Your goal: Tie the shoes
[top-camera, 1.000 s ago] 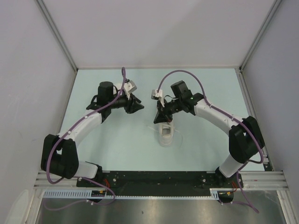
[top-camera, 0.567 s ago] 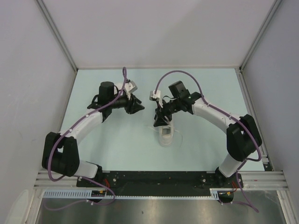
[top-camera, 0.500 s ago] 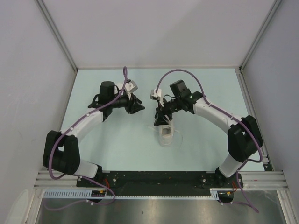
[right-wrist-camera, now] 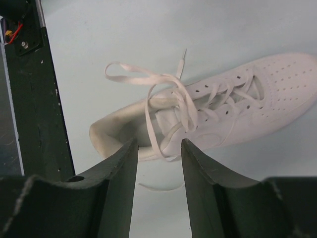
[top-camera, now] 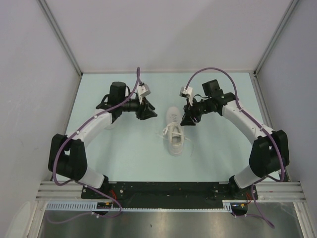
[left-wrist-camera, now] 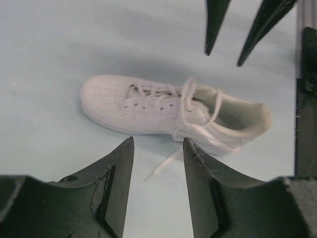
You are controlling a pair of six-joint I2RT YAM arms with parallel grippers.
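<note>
We note left gripper [left-wrist-camera: 157, 145] and right gripper [right-wrist-camera: 159, 144] both gaping empty; shoe [right-wrist-camera: 223, 126] judged light, its limp laces [right-wrist-camera: 182, 104] best pinched near loose ends.

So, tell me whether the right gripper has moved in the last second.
Yes. The right gripper has swung right, toward the table's right edge, off the shoe it was covering.
</note>
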